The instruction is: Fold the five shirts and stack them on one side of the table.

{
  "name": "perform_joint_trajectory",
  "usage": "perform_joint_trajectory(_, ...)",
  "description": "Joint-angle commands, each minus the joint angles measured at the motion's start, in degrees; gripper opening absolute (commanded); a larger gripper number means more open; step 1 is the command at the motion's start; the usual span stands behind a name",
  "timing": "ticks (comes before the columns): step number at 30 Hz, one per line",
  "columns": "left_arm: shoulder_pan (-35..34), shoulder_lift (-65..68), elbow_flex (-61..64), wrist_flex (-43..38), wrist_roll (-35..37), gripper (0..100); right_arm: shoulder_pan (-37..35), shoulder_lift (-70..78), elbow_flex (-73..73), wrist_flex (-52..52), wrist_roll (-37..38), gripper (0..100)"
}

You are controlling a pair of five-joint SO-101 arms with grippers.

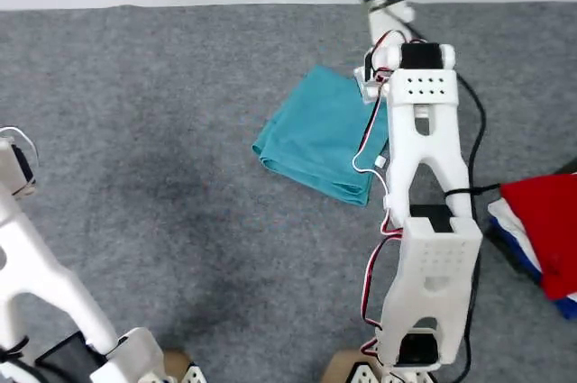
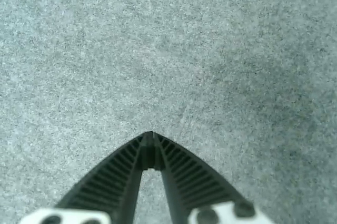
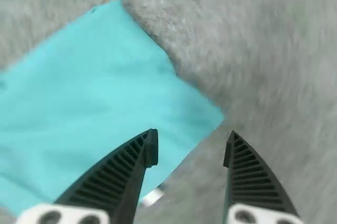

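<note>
Looking down on the table [image 1: 162, 131] with its grey felt cover, I saw the teal shirt [image 1: 320, 135] lying toward 1 o'clock from the centre. It was folded into a neat flat rectangle, with the thicker doubled edge on its 6 o'clock side. It lay well apart from the pile [image 1: 541, 230] at the 3 o'clock edge, where a red shirt [image 1: 545, 216] sat on top of white and blue layers. The edge of the view cut the pile off, so I could not tell how many shirts were in it.

The right arm [image 1: 424, 221] reached out from 5 o'clock toward 12, passing over the teal shirt's 3 o'clock side. The right gripper [image 3: 189, 145] hung above one corner of that shirt, one finger over the cloth and the other over bare felt. Its jaws stood wide apart and it had hold of nothing.

The left arm [image 1: 41, 284] sat back at 8 o'clock. The left gripper [image 2: 149, 138] was over plain felt with its tips pressed together on nothing.

By my reckoning the job was well along. Several shirts were folded and stacked, and the teal one looked folded too. What remained, I judged, was to carry it across to the pile at 3 o'clock without the folds slipping open. I could not say whether any other shirt waited its turn.
</note>
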Motion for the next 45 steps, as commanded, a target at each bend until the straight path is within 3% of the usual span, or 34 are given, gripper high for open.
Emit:
perform_joint_trajectory(1, 0.0, -2.4, -0.3, 1.3, -0.4, 0, -0.3, -7.3, -3.5, 4.4, -16.2, 21.5)
perform_joint_trajectory(7, 0.3, -2.4, -0.5, 1.2, -0.5, 0, -0.8, -8.1, -3.3, 7.5, -36.7, 21.7)
perform_joint_trajectory(15, 3.0, -2.4, -0.7, 1.1, -5.5, 0, -6.6, -0.1, -3.3, 5.3, -47.8, 40.0)
perform_joint_trajectory(40, 4.0, -2.3, -0.7, 0.9, -5.5, 0, -8.7, 17.5, -3.5, -6.5, -48.7, 37.4)
perform_joint_trajectory(45, 4.0, -2.1, -0.7, 0.9, -5.5, 0, -9.7, 18.8, -3.5, -6.5, -48.4, 22.5)
